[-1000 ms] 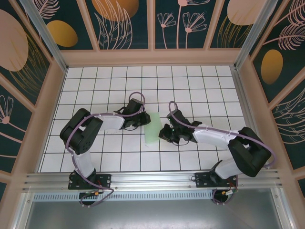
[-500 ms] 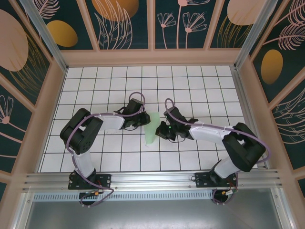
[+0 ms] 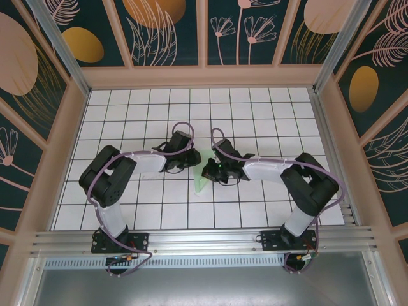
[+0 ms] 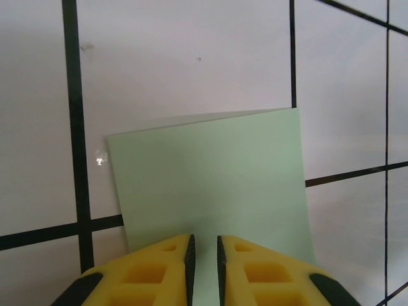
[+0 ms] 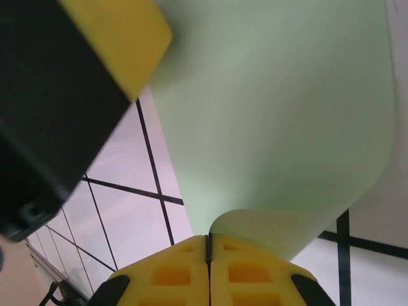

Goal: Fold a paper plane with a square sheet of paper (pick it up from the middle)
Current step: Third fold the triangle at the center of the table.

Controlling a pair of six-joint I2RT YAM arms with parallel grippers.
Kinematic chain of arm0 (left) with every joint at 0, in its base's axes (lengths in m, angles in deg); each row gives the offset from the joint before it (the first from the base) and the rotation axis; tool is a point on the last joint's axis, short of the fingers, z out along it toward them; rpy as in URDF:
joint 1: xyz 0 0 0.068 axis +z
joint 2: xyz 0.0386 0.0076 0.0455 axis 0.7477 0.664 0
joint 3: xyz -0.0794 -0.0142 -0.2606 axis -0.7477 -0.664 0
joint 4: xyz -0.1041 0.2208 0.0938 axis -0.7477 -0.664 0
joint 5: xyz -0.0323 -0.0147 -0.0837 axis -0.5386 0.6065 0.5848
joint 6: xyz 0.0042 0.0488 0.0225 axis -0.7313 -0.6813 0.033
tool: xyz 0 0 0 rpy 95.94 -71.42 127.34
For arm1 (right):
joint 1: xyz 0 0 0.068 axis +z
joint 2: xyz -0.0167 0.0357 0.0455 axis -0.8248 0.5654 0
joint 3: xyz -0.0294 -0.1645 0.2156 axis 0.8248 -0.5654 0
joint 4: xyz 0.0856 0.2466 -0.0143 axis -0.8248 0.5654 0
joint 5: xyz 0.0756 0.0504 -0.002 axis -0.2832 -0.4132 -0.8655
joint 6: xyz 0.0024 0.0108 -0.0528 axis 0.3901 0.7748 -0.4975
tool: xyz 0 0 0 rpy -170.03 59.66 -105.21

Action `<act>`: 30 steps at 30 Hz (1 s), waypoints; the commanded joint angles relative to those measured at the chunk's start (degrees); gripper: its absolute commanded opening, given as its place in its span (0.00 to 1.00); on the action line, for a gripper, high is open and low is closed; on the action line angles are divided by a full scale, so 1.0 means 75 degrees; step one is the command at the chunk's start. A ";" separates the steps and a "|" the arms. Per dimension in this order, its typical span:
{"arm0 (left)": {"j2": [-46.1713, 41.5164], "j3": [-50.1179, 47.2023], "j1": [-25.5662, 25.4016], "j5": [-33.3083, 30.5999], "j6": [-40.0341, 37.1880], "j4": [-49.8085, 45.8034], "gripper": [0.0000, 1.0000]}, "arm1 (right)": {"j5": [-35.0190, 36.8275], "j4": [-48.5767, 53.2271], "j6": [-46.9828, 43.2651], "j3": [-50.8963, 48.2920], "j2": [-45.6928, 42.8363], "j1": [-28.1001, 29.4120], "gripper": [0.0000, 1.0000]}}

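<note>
Pinching one edge of the square sheet of paper (image 5: 274, 115) in my right gripper (image 5: 208, 245), whose yellow fingers are pressed tightly together, I hold that edge raised so the sheet curls up and over from my fingertips in a soft, uncreased bend. The pale mint-green sheet sits near the middle of the white gridded table (image 4: 191, 57), between my two arms, whose grippers nearly meet over it.

My left gripper (image 4: 204, 245) is on the opposite side of the sheet. Its fingers are a thin slit apart with green showing through, and I cannot tell whether they pinch the paper or only press it flat. Ahead of those fingers the sheet lies flat and spreads straight away from them.

Seen from above, the visible paper is a narrow strip. Its long axis runs roughly from the far side toward my bases, leaning a little left at the near end. Both grippers are at the sheet, so neither is nearer. No nose is formed yet, so it points nowhere in particular. I judge the coming move turns on carrying the raised edge leftward, across that axis, over the side under my left gripper.
</note>
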 commanded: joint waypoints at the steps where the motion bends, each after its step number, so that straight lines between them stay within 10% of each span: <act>1: -0.0358 0.0198 -0.0035 -0.0602 -0.0163 -0.0333 0.22 | 0.0168 -0.0195 -0.0104 0.0242 0.0155 -0.0058 0.06; 30: 0.0485 0.0422 -0.0021 -0.0662 -0.0342 -0.0879 0.14 | -0.0012 -0.0971 -0.0395 0.0372 0.0725 -0.0116 0.07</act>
